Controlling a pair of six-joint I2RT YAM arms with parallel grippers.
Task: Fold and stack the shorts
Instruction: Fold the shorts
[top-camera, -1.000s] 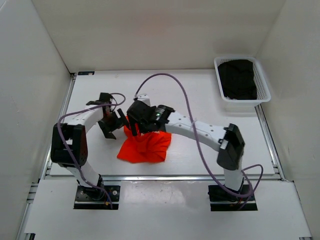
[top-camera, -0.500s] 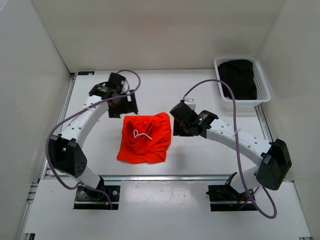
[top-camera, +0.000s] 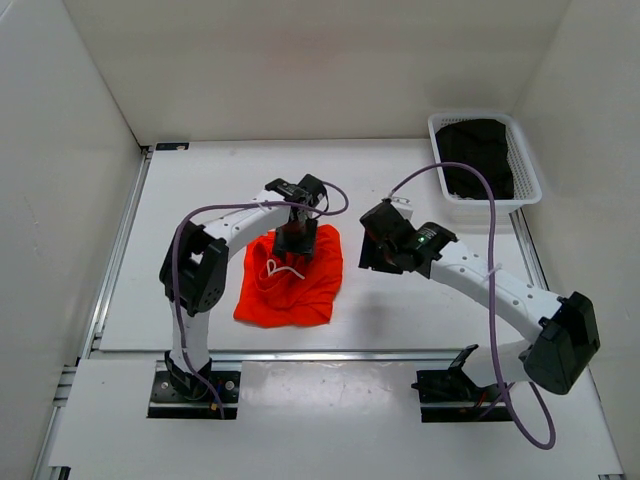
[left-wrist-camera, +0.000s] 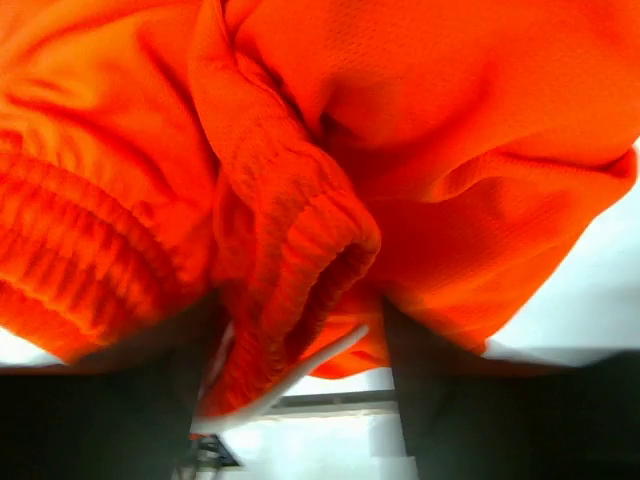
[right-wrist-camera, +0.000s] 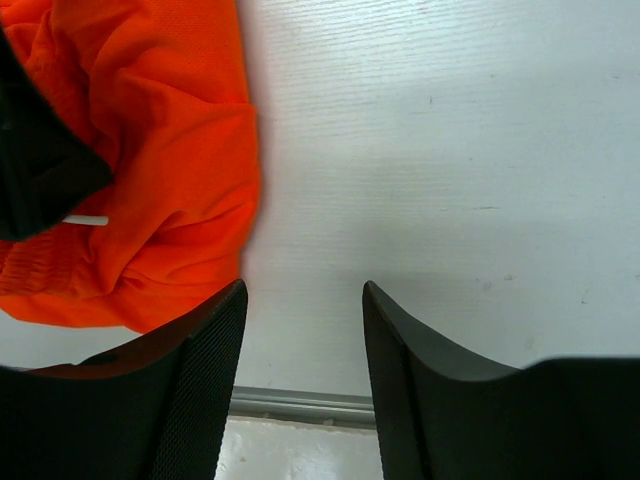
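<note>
White table (top-camera: 420, 180): the bright orange-red thin-fabric shorts (top-camera: 300, 290) lie crumpled at frame centre, well apart from every edge, long axis upper right to lower left. White mesh basket (top-camera: 528, 170), upper right, holds a black garment (top-camera: 475, 160). Left gripper (top-camera: 298, 240): the overhead view hides its jaws; the wrist view shows them straddling a waistband ridge, though a grip cannot be told. Right gripper (right-wrist-camera: 304, 290): released, just beside the shorts' right edge.
</note>
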